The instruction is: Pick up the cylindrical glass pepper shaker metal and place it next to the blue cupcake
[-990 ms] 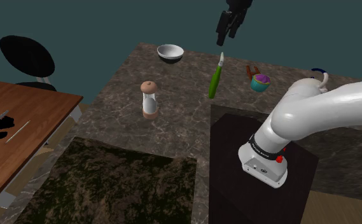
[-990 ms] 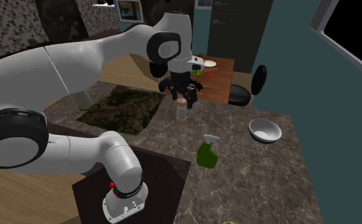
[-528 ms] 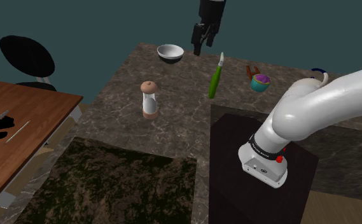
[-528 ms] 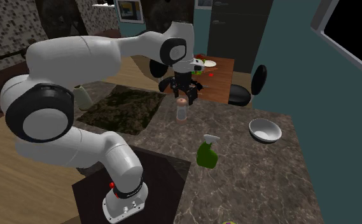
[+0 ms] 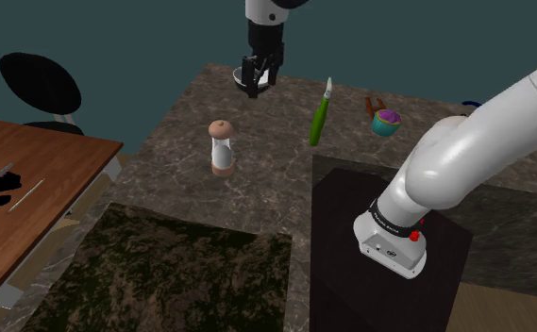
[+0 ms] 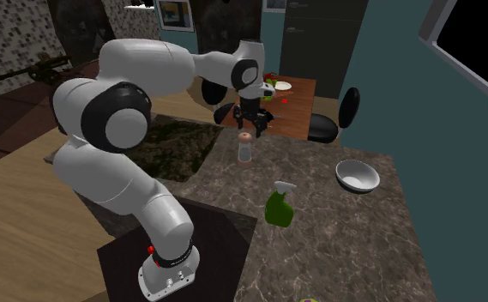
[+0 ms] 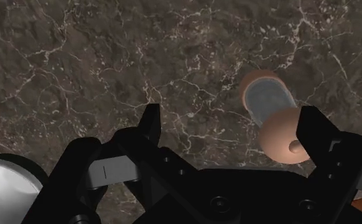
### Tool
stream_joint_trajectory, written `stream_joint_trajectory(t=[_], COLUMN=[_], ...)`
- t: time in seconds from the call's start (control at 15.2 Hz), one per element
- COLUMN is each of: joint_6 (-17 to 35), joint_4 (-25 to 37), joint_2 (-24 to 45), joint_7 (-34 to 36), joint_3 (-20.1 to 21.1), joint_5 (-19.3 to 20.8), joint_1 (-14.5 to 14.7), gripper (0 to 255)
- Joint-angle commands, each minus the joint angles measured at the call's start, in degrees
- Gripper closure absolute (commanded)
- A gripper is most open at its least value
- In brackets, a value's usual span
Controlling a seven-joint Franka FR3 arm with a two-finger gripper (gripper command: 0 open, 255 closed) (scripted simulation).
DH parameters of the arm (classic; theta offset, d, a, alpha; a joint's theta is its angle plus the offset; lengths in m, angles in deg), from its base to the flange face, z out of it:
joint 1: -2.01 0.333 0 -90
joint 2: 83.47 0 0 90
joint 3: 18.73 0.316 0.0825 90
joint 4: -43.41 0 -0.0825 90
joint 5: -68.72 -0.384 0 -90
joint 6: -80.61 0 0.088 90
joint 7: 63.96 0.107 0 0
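Your pincer (image 7: 231,119) hangs above the worktop (image 5: 257,193) with its fingers spread, gripping nothing. The pepper shaker (image 5: 223,147), clear-bodied with a tan cap and base, stands upright below it, just beside one finger in the wrist view and not touched. It sits nearer the worktop's edge that faces the wooden table (image 5: 30,189). Along the far edge in the shoulder view you have a white bowl (image 6: 357,176), a green bottle (image 5: 320,118) and the blue cupcake (image 5: 386,122), well apart from the shaker.

End effector (image 5: 260,87) over countertop (image 5: 266,184) far edge; pepper shaker (image 5: 222,147) upright, apart; cupcake (image 5: 386,122) toward shoulder view's right of green bottle (image 5: 320,118).
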Motion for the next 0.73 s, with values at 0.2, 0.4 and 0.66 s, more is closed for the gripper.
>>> stream_joint_trajectory(t=[0.2, 0.4, 0.66], joint_6=[3.1, 4.3, 4.9], joint_4=[5.6, 9.8, 14.6], joint_2=[10.2, 16.5, 23.0], joint_7=[2.3, 3.8, 5.3], joint_3=[2.8, 4.3, 5.5], joint_5=[0.6, 1.5, 2.7], joint_1=[1.5, 2.5, 3.8], gripper=[0, 0, 0])
